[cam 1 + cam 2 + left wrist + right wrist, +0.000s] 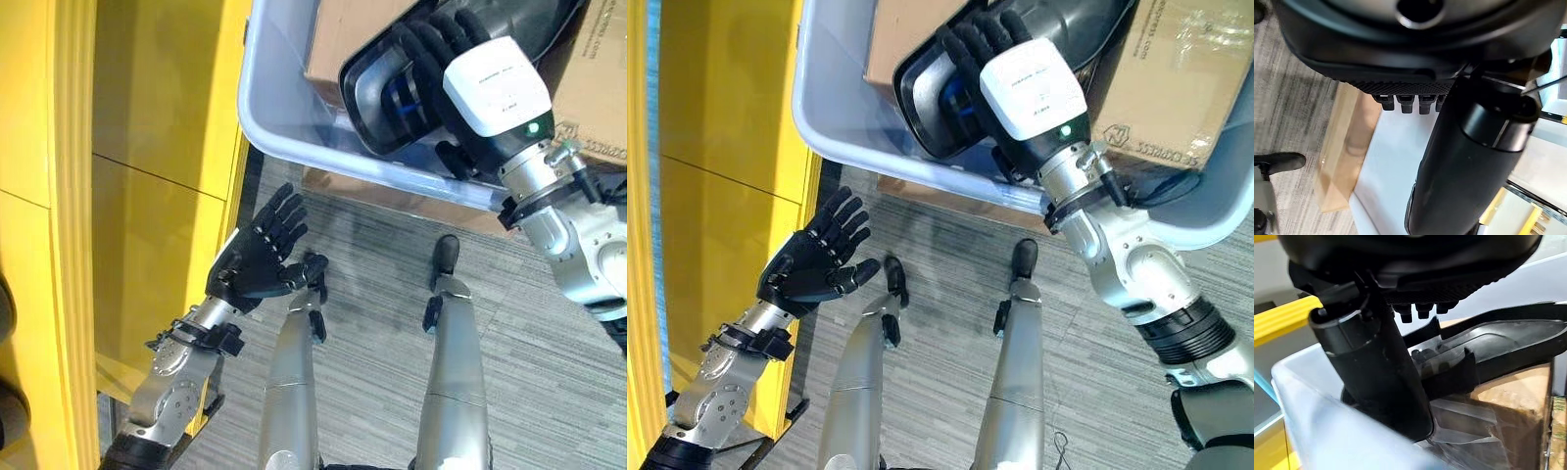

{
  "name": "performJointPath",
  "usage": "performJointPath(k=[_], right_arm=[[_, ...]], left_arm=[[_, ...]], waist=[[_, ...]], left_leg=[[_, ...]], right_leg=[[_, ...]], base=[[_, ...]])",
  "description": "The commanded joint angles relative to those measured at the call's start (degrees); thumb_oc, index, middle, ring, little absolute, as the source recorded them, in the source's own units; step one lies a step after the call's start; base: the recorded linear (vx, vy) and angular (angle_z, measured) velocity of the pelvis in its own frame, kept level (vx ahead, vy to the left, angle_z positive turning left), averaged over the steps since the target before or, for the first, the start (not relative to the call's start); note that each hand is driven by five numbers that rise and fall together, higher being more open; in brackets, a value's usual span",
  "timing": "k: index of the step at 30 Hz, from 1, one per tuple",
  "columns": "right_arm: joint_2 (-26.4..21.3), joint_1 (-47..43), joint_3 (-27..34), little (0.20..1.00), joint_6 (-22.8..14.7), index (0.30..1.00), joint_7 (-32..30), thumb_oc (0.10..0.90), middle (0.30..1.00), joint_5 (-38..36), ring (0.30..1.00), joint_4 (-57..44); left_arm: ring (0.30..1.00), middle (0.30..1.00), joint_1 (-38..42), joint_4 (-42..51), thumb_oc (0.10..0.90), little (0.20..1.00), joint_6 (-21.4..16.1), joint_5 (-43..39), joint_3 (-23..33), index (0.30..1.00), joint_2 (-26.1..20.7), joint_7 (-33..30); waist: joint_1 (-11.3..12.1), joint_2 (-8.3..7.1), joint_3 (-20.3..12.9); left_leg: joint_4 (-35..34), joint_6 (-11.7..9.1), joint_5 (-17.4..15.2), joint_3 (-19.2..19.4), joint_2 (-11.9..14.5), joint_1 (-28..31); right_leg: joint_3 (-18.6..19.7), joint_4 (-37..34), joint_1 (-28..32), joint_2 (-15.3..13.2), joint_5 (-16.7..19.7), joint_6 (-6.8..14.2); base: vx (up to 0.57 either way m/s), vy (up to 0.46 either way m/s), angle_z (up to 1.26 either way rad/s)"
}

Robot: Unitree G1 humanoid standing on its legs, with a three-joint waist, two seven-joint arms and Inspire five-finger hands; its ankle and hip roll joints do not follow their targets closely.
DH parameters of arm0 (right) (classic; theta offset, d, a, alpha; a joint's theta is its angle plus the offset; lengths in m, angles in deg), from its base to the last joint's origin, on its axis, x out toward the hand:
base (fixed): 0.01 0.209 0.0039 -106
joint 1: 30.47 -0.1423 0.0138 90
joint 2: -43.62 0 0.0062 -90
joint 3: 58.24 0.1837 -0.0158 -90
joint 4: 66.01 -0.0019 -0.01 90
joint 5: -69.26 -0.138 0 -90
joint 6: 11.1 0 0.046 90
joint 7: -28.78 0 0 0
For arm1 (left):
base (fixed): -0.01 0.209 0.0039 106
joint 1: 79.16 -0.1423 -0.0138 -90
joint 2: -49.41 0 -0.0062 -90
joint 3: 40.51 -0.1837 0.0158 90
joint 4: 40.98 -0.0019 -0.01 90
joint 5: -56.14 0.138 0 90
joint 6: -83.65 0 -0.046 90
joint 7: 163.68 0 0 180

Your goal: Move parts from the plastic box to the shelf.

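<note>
Our right hand [994, 59] is open over a glossy black moulded plastic part [460, 39] in the translucent plastic box [284, 127], its long axis slanting toward the upper right of the frame; our left hand [260, 257] hangs open at lower left.

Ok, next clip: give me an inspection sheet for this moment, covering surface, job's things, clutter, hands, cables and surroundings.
Surface: grey carpet floor; no table seen.
Job's things: translucent plastic box raised above the floor, holding a black plastic part and cardboard boxes; yellow shelf on the robot's left.
Clutter: a flat cardboard piece under the plastic box.
Hands: right hand reaches into the plastic box, fingers spread over the black plastic part; left hand open, palm inward, holding nothing, beside the yellow shelf.
Cables: a thin black cable at the plastic box's right side.
Surroundings: nothing seen beyond shelf and carpet.
</note>
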Motion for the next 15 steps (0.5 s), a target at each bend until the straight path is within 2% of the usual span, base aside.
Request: performJointPath(k=[1, 4, 6, 8, 10, 12, 13, 15], right_arm=[[-3.87, -6.63, -2.31, 1.0, -0.27, 1.0, -3.03, 0.9, 1.0, 1.21, 1.0, -3.82], [-4.21, -6.91, -2.32, 1.0, 0.48, 1.0, -3.43, 0.9, 1.0, 1.4, 1.0, -3.81], [-4.08, -6.06, -2.3, 1.0, 1.03, 1.0, -3.75, 0.9, 1.0, 1.61, 1.0, -3.77], [-4.37, -6.45, -1.65, 1.0, 1.26, 1.0, -4.53, 0.9, 1.0, 1.93, 1.0, -3.88], [-4.39, -5.71, -1.61, 1.0, 1.78, 1.0, -4.69, 0.9, 1.0, 2.12, 1.0, -4.07], [-4.92, -6.57, -1.37, 1.0, 3.34, 1.0, -5.7, 0.9, 1.0, 2.13, 1.0, -4.58], [-4.7, -5.94, -1.65, 1.0, 3.43, 1.0, -5.81, 0.9, 1.0, 2.19, 1.0, -4.38], [-4.48, -6.01, -1.11, 1.0, 3.91, 1.0, -6.56, 0.9, 1.0, 2.46, 1.0, -4.22]], left_arm=[[1.0, 1.0, -1.71, 6.4, 0.9, 1.0, -5.1, -0.09, 0.4, 1.0, 1.34, 0.89], [1.0, 1.0, -1.65, 6.22, 0.9, 1.0, -5.35, -1.01, 0.43, 1.0, 1.39, 1.13], [1.0, 1.0, -2.41, 5.9, 0.9, 1.0, -5.81, -0.59, 0.06, 1.0, 1.33, 1.06], [1.0, 1.0, -1.72, 5.91, 0.9, 1.0, -5.88, -0.52, 0.6, 1.0, 1.33, 1.17], [1.0, 1.0, -2.44, 5.81, 0.9, 1.0, -6.07, -0.51, 0.1, 1.0, 1.32, 1.11], [1.0, 1.0, -1.64, 5.83, 0.9, 1.0, -6.38, -0.24, 0.44, 1.0, 1.35, 1.2], [1.0, 1.0, -2.25, 5.7, 0.9, 1.0, -6.36, -0.29, 0.0, 1.0, 1.33, 1.19], [1.0, 1.0, -2.2, 5.79, 0.9, 1.0, -6.35, -0.33, 0.02, 1.0, 1.29, 1.51]], waist=[[-1.34, 4.17, -0.62], [-1.29, 4.2, -0.62], [-1.33, 4.24, -0.62], [-1.22, 4.21, -0.62], [-1.26, 4.25, -0.62], [-1.04, 4.28, -0.62], [-1.12, 4.32, -0.62], [-1.06, 4.3, -0.62]], left_leg=[[1.82, 2.52, -3.46, -3.88, -0.79, -3.16], [3.51, 2.52, -4.06, -4.07, -0.94, -5.24], [5.12, 2.28, -5.86, -4.49, -1.06, -5.0], [5.63, 2.7, -4.94, -4.3, -1.1, -7.64], [6.77, 2.37, -6.44, -4.85, -1.28, -7.09], [7.22, 2.79, -5.39, -4.73, -1.31, -10.05], [7.74, 2.39, -6.65, -5.12, -1.39, -8.67], [8.24, 2.39, -6.7, -5.31, -1.5, -9.7]], right_leg=[[1.12, 4.1, 1.64, 0.42, -8.82, -0.57], [1.5, 6.07, -0.42, 0.59, -9.44, -0.8], [1.96, 8.13, -0.17, 0.77, -11.43, -0.66], [1.75, 8.83, -2.77, 0.61, -10.57, -1.11], [2.3, 10.21, -2.2, 0.7, -12.16, -0.85], [2.04, 10.64, -5.08, 0.46, -11.15, -1.29], [2.47, 11.26, -3.71, 0.63, -12.42, -0.91], [2.51, 11.76, -4.7, 0.62, -12.46, -0.93]], base=[[0.0, 0.0, 0.0], [0.02, -0.005, 0.01], [0.05, -0.011, 0.02], [-0.01, -0.006, 0.02], [0.02, -0.017, 0.04], [0.0, -0.016, 0.07], [0.04, -0.02, 0.04], [0.02, -0.014, 0.04]])
